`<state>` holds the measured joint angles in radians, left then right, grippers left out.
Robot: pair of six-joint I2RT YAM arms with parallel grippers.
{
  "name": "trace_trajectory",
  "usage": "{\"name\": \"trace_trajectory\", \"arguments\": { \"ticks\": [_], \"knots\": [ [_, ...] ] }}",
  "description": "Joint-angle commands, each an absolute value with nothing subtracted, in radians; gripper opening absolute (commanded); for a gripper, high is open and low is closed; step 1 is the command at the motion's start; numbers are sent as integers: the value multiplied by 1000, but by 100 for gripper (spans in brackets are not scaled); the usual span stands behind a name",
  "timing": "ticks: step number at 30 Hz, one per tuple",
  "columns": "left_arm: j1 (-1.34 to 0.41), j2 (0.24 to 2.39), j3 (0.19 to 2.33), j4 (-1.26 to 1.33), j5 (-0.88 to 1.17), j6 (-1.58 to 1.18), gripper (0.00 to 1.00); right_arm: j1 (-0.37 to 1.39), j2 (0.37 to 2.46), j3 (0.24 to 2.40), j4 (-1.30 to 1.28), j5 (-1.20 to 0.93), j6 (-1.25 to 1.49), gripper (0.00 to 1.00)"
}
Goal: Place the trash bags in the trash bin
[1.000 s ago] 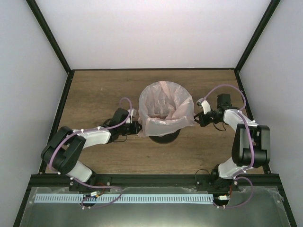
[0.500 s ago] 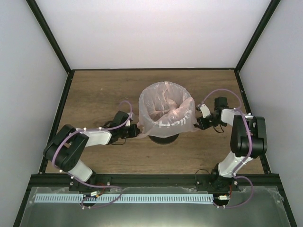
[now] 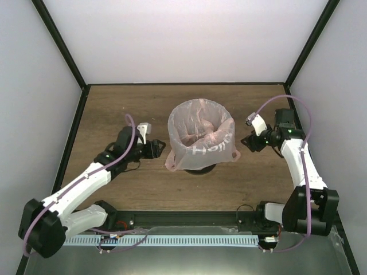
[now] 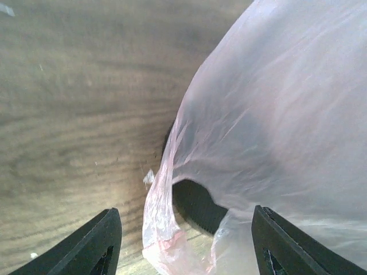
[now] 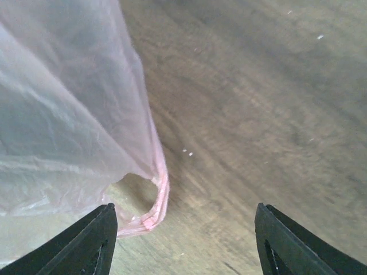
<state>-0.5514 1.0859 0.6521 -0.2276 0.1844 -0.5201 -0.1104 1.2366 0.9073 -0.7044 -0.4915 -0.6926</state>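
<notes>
Trash bag (image 3: 200, 134) sits draped over the trash bin (image 3: 200, 168) on the desk (image 3: 114, 109), between my left hand (image 3: 157, 148) and right hand (image 3: 245, 142), both spread and empty, a handle loop (image 3: 170, 164) hanging just ahead of each.

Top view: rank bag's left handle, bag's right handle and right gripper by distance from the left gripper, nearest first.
1. bag's left handle, right beside the left gripper.
2. bag's right handle, on the bag's far side.
3. right gripper, farthest right, just past that handle.
</notes>
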Motion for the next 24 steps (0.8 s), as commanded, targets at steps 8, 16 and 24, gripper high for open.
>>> {"name": "trace_trajectory", "arguments": {
  "ticks": [8, 16, 24],
  "knots": [
    [-543, 1018, 1099, -677, 198, -295, 72, -111, 1349, 1110, -802, -604, -651, 62],
    [-549, 1164, 1443, -991, 288, -165, 68, 93, 1414, 1097, -725, -620, -605, 59],
    [-552, 1218, 1542, -1052, 212, -133, 69, 358, 1279, 957, -744, -687, -707, 59]
  ]
}}
